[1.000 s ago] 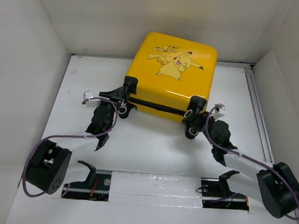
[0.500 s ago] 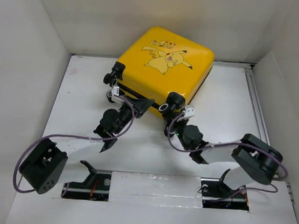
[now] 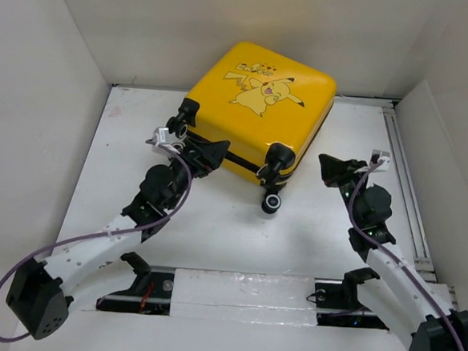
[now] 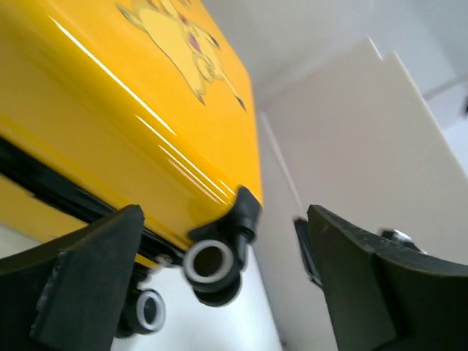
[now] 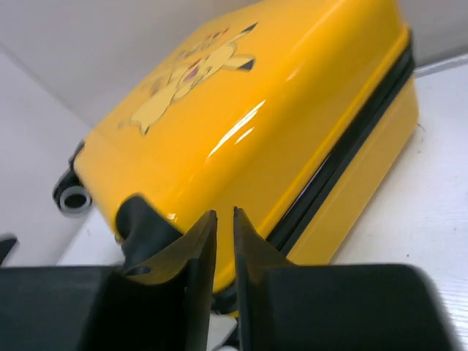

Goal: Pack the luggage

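Note:
The yellow luggage [image 3: 258,113] lies closed on the white table, cartoon side up, its black zipper trim [image 3: 239,161] and wheels facing the arms. My left gripper [image 3: 200,152] is open at its front left edge. In the left wrist view the luggage [image 4: 110,124] fills the upper left, and a black wheel [image 4: 210,263] stands between the spread jaws of the left gripper [image 4: 227,281] without touching them. My right gripper [image 3: 332,169] is shut and holds nothing, just right of the luggage's front right corner. In the right wrist view the right gripper [image 5: 225,223] points at the luggage [image 5: 278,102].
White walls enclose the table on three sides. A metal track [image 3: 402,179] runs along the right side. A taped black rail [image 3: 242,292] with the arm bases crosses the near edge. One wheel [image 3: 272,203] juts toward the arms.
The luggage has turned and shifted a little left. My right gripper has swung from the front wheel to the right of the luggage. The left gripper has opened by the front left edge.

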You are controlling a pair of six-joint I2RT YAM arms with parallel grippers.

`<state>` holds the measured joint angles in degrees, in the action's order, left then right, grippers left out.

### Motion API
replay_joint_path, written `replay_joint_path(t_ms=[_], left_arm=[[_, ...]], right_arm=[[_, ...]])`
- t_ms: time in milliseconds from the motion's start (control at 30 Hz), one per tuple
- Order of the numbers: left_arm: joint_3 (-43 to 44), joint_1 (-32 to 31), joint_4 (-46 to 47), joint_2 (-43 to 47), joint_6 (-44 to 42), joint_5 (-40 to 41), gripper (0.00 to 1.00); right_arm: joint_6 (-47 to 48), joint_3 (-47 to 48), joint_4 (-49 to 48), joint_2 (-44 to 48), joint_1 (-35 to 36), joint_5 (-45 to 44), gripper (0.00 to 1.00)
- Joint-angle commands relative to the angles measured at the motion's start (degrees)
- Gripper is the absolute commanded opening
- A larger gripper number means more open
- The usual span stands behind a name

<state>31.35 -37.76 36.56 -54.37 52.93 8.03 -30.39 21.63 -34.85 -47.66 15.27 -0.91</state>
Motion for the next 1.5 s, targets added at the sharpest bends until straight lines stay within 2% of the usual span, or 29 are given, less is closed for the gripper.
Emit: replay_joint_path(t_ms=[0, 67, 100, 133, 167, 200, 267, 333, 433, 567, 700, 833, 967, 1033, 1100, 1133, 1167, 1200, 1267, 1333, 1467], left_arm=[[2.31, 0.92, -11.85, 6.90, -6.16, 13.39, 0.94], [-0.41, 4.86, -11.86, 8.40, -6.17, 17.36, 0.95], [-0.94, 7.32, -12.99, 8.40, -5.30, 16.67, 0.97], [-0.94, 10.57, -13.52, 7.62, -3.20, 14.23, 0.97], [-1.90, 17.56, -13.53, 5.61, -2.31, 6.72, 0.97], [-2.61, 20.94, -12.75, 4.28, -1.26, 2.90, 0.97], [-3.40, 26.83, -10.81, 2.08, 0.33, -5.09, 0.97], [-5.85, 31.24, -7.14, 0.67, 1.91, -6.36, 0.97], [-5.87, 31.96, -4.65, -0.46, 1.92, -5.67, 0.98], [-1.66, 31.96, -4.65, -5.12, 0.52, -5.66, 1.00], [3.36, 31.96, -6.31, -10.57, -1.15, -6.19, 1.00], [3.98, 31.96, -4.48, -11.90, -1.16, -7.59, 1.00], [4.59, 31.96, -4.48, -13.13, -1.16, -7.59, 1.00], [4.59, 31.96, -4.48, -13.66, -1.16, -7.07, 1.00], [5.73, 31.96, -4.48, -14.35, -1.16, -7.07, 1.00], [5.74, 31.96, -4.48, -15.06, -1.68, -7.07, 1.00], [6.52, 31.96, -4.48, -15.06, -1.69, -7.59, 1.00], [6.53, 31.96, -4.48, -15.59, -1.69, -7.59, 1.00], [6.53, 31.96, -2.91, -15.59, -1.69, -8.91, 1.00], [6.01, 31.96, -1.76, -16.12, -1.08, -11.45, 0.98], [4.77, 29.60, -1.22, -16.12, -1.07, -14.18, 0.98]], right_arm=[[-1.35, -0.26, 6.99, 2.74, 3.08, 6.61, 0.26], [0.41, -0.89, 8.21, 1.88, 9.32, 6.01, 0.40], [2.25, -0.89, 8.83, 0.21, 11.08, 6.00, 0.52], [3.22, -0.19, 11.62, -0.41, 12.49, 6.00, 0.56], [4.02, 1.65, 13.74, -0.42, 15.20, 3.74, 0.60], [4.02, 1.66, 15.15, -0.42, 16.45, 2.24, 0.66], [4.82, 2.28, 15.87, 1.86, 17.86, 2.04, 0.84], [5.34, 2.28, 15.87, 4.40, 18.66, 4.76, 1.00], [5.95, 4.73, 15.87, 3.63, 19.36, 7.49, 1.00], [8.68, 9.91, 15.87, -6.18, 19.98, 6.62, 1.00], [8.60, 15.46, 15.87, -14.54, 19.98, 13.03, 1.00], [7.98, 16.77, 15.16, -17.90, 20.59, 10.14, 1.00], [6.84, 16.78, 15.77, -19.05, 19.19, 8.91, 0.94], [6.32, 16.78, 15.78, -20.19, 18.40, 8.91, 0.83], [6.31, 17.40, 17.35, -20.80, 16.99, 9.52, 0.83], [6.31, 17.40, 17.36, -20.81, 15.94, 10.13, 0.77], [6.31, 17.40, 17.36, -20.11, 15.24, 10.14, 0.46], [6.31, 16.79, 17.36, -19.32, 14.53, 10.66, 0.34], [5.79, 15.90, 17.36, -16.35, 11.99, 10.66, 0.22], [5.78, 15.20, 18.50, -13.79, 8.14, 10.66, 0.17], [5.78, 15.89, 20.43, -9.73, 1.45, 10.66, 0.17]])
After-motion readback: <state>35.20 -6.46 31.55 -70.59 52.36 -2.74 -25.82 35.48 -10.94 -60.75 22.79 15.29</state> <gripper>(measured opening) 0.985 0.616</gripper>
